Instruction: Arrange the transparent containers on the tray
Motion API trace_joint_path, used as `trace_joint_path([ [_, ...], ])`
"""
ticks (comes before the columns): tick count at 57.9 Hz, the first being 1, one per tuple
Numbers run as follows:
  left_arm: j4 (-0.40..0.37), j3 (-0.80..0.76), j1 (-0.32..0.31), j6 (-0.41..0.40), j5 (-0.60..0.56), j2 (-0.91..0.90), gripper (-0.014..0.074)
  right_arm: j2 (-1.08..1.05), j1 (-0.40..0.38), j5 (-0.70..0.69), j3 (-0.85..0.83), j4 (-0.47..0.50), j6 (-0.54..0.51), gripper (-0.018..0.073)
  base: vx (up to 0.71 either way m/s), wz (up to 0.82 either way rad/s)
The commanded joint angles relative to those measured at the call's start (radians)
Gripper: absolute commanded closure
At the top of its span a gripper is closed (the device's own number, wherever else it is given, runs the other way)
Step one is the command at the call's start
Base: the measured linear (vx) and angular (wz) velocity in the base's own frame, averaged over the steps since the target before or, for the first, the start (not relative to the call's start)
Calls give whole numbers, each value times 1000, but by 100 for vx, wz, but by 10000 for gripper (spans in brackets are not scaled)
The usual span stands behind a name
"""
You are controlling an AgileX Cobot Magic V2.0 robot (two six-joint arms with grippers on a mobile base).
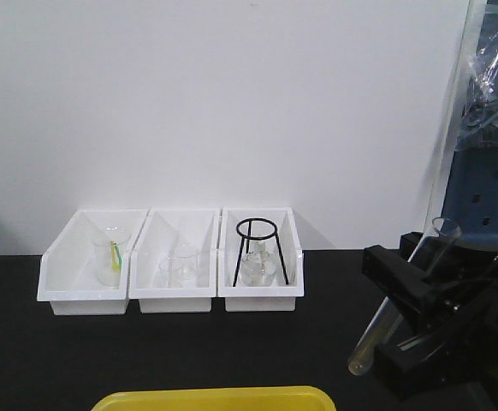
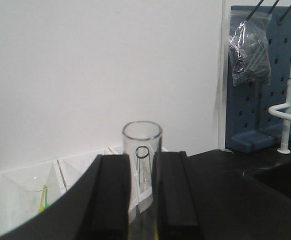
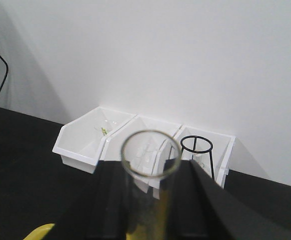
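In the front view my right gripper (image 1: 407, 287) hangs low at the right, shut on a clear test tube (image 1: 373, 330). The tube slants, with its rounded bottom down-left and its rim (image 1: 446, 228) up. In the right wrist view the same tube (image 3: 148, 210) stands between the black fingers of the right gripper (image 3: 150, 170). My left gripper (image 2: 142, 162) is shut on a second test tube (image 2: 142, 137) with its rim above the fingertips; this arm is outside the front view. The yellow tray (image 1: 215, 399) lies at the front edge, left of and below the right gripper, and its corner (image 3: 38, 232) also shows.
Three white open-front bins (image 1: 176, 300) stand side by side against the back wall. They hold beakers (image 1: 110, 257) and a black ring stand (image 1: 257, 248) over a flask. A blue pegboard (image 2: 265, 100) with a plastic bag (image 2: 248, 47) and a white pipe (image 2: 290, 100) stands at the right.
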Motion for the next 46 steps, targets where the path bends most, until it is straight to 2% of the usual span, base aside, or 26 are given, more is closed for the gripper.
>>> trace_joint_path([
  [1, -9, -36, -5, -2, -90, 3, 468, -7, -1, 27, -27, 25, -6, 358, 4, -2],
  [46, -9, -36, -5, -2, -90, 3, 468, -7, -1, 28, -27, 25, -6, 358, 0, 0],
])
